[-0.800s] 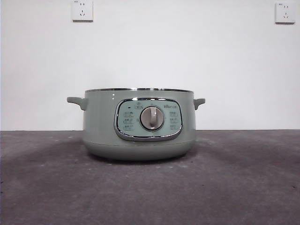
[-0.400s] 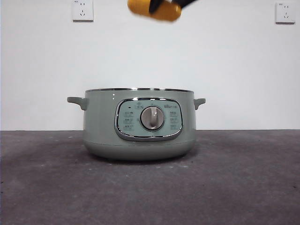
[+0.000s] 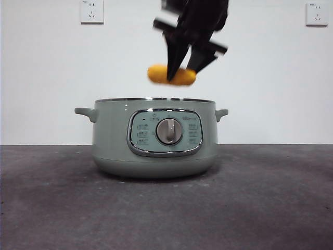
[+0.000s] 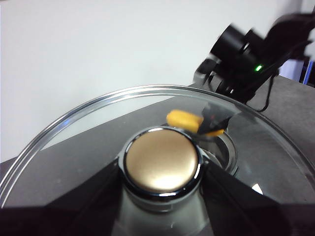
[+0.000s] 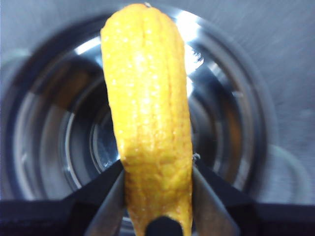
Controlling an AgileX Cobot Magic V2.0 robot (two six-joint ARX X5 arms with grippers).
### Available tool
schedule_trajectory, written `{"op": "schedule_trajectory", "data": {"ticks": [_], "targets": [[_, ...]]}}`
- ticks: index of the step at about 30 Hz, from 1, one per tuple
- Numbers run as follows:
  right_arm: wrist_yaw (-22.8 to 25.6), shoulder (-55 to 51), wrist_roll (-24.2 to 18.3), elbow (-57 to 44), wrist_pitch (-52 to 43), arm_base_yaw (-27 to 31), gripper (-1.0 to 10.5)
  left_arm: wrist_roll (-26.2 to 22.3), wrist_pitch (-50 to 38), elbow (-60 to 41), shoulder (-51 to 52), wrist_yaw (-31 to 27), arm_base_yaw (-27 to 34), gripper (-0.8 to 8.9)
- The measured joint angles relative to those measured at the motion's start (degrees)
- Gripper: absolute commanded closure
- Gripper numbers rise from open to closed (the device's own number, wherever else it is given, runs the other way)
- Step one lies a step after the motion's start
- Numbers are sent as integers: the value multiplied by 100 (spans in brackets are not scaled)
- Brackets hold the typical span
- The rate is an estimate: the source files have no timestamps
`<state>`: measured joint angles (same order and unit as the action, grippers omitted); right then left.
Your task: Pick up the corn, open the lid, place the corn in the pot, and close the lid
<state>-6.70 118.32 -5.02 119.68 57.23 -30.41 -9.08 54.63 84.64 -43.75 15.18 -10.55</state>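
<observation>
The corn [image 3: 172, 75] is clamped crosswise by the right gripper [image 3: 183, 70] just above the open pot [image 3: 153, 138], over its middle; the lid [image 4: 64, 128] is held by its knob [image 4: 162, 164] in the left gripper [image 4: 162, 172], away from the pot; the cob should be lowered level, inside the rim, and released near the base to avoid a hard drop.

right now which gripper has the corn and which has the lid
The right gripper is shut on the corn, hanging above the open pot. The left gripper is shut on the knob of the glass lid, held off the pot.
</observation>
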Motion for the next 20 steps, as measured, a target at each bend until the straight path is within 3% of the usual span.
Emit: {"op": "schedule_trajectory", "data": {"ticks": [20], "targets": [[-59, 1078, -105, 85, -26, -103, 959, 7, 22, 0, -118, 262, 0, 819]]}}
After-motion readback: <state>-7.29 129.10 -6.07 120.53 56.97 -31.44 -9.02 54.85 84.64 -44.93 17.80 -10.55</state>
